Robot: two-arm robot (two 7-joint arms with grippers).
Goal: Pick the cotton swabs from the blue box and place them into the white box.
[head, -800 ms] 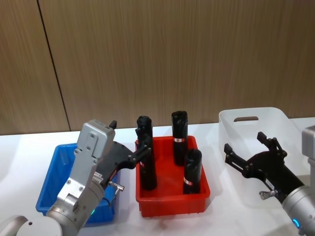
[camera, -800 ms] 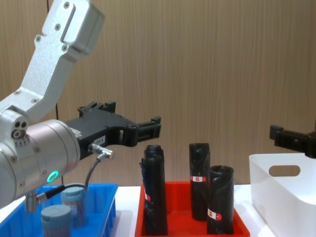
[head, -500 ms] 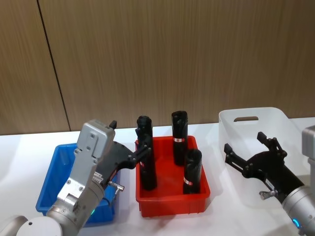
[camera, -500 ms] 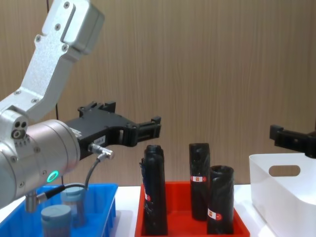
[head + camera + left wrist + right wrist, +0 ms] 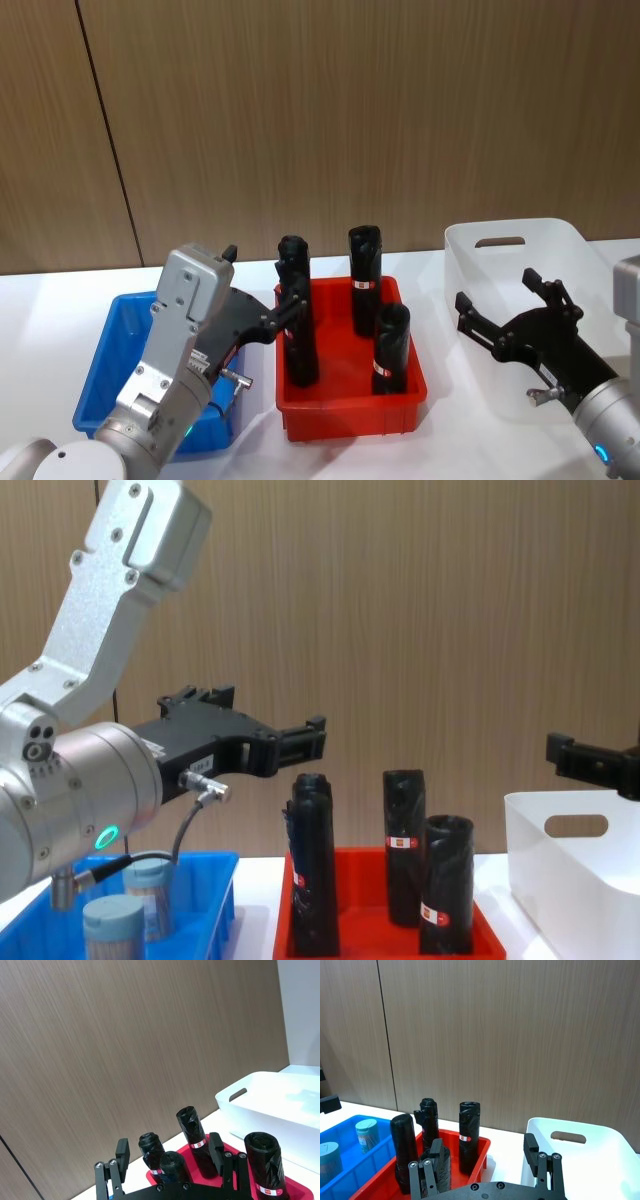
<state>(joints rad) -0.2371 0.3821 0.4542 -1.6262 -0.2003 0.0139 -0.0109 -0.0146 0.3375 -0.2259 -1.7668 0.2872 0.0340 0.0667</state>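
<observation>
Two cotton swabs jars (image 5: 112, 925) (image 5: 149, 886) with pale blue lids stand in the blue box (image 5: 218, 895), also seen as jars (image 5: 367, 1133) (image 5: 329, 1157) in the right wrist view. The blue box (image 5: 104, 372) sits at the table's left. My left gripper (image 5: 262, 280) hovers open above its right side, level with the roll tops (image 5: 290, 742), nothing between its fingers (image 5: 121, 1152). The white box (image 5: 560, 250) stands at the right (image 5: 570, 870). My right gripper (image 5: 497, 290) hangs open by its front left, holding nothing.
A red tray (image 5: 350, 412) in the middle holds several upright black rolls (image 5: 390, 348) with red-white labels, between the blue and white boxes. A wood-panelled wall runs behind the white table (image 5: 60, 300).
</observation>
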